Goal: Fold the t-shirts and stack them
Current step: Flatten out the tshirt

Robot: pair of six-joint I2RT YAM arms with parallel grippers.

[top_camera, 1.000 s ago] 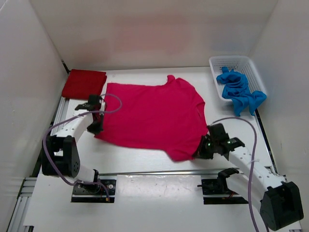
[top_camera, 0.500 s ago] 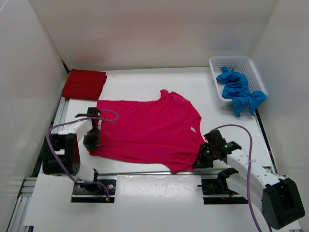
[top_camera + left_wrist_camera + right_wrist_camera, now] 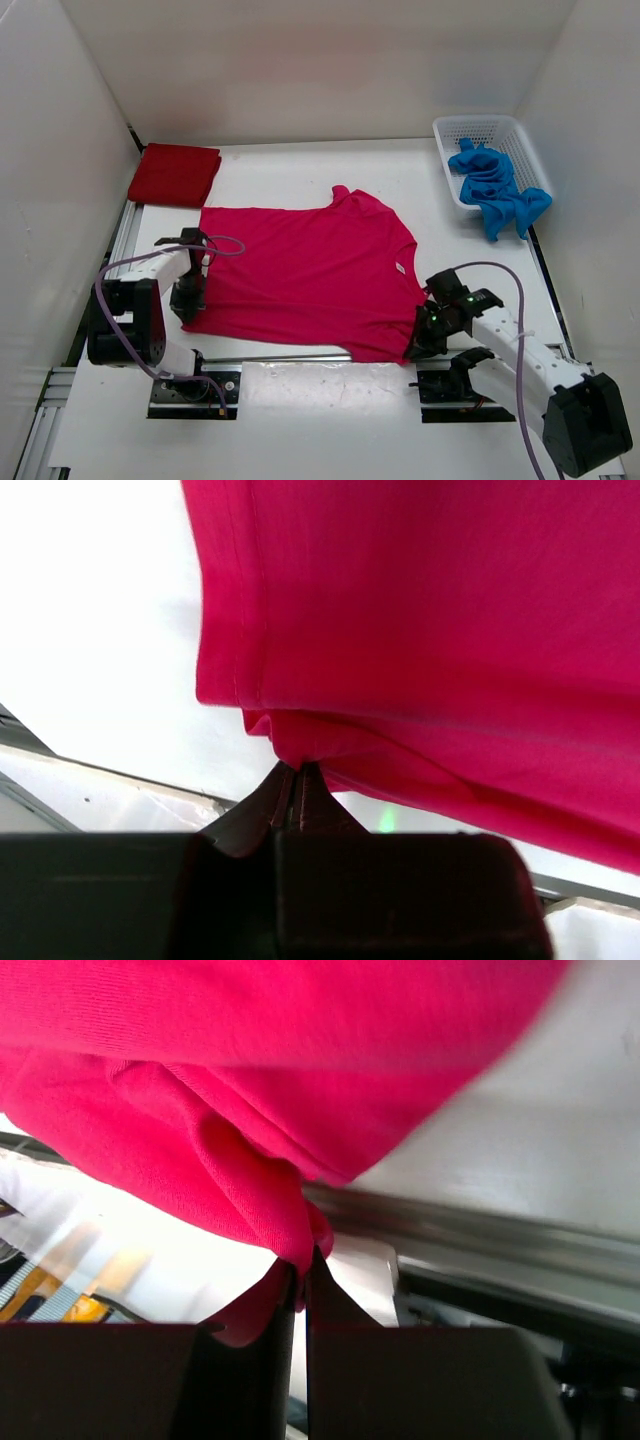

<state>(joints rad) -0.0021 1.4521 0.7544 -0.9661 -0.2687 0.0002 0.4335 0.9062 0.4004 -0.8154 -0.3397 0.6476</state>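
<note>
left gripper (image 3: pixel 187 303) clamped on magenta t-shirt (image 3: pixel 310 270) hem corner and right gripper on its shoulder end, so tension it evenly and lay it flat.

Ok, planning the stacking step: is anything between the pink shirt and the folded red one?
Nothing visible. Only bare table lies between the pink shirt and the folded red shirt; the blue shirt lies in the basket, far right.
</note>
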